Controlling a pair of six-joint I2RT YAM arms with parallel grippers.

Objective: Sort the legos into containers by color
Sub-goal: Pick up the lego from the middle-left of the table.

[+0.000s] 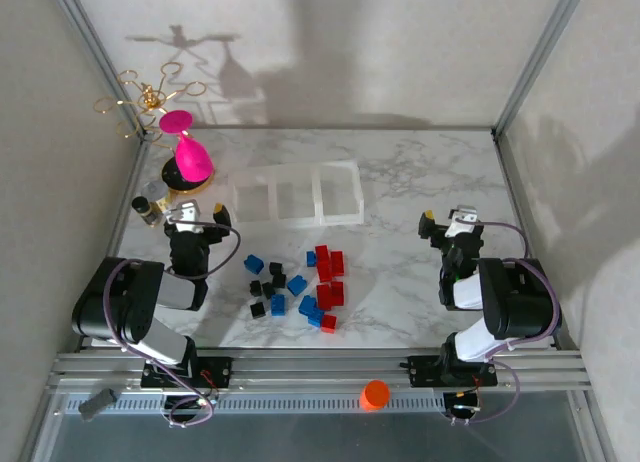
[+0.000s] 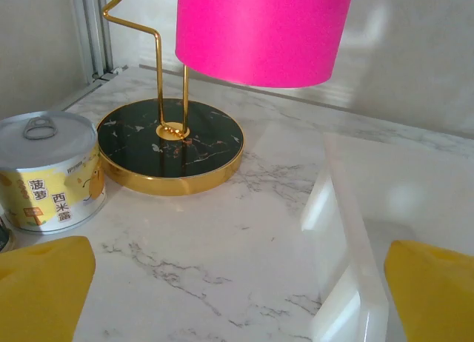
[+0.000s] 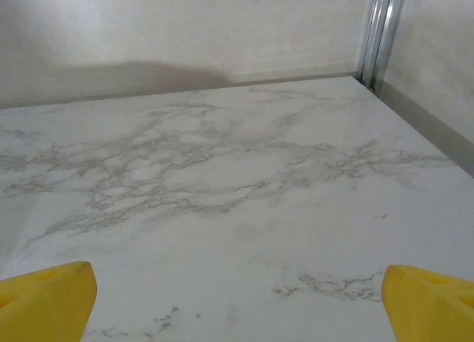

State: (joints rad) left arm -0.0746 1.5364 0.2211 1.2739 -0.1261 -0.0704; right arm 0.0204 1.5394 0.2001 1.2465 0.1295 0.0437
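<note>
Several red, blue and black legos [image 1: 300,279] lie scattered on the marble table between the two arms. The containers [image 1: 298,196], three clear square bins in a row, stand behind them; a bin wall [image 2: 348,223] is close on the right in the left wrist view. My left gripper [image 1: 197,220] rests left of the legos, open, its yellow fingertips [image 2: 44,283] wide apart over bare marble. My right gripper [image 1: 452,225] rests at the right, open, with nothing between its yellow fingertips [image 3: 44,294].
A pink goblet-shaped glass [image 1: 190,154] hangs on a gold stand with a black round base [image 2: 172,142] at the back left, with a small tin can [image 2: 48,172] beside it. An orange round cap [image 1: 375,393] sits on the front rail. Metal frame posts bound the table.
</note>
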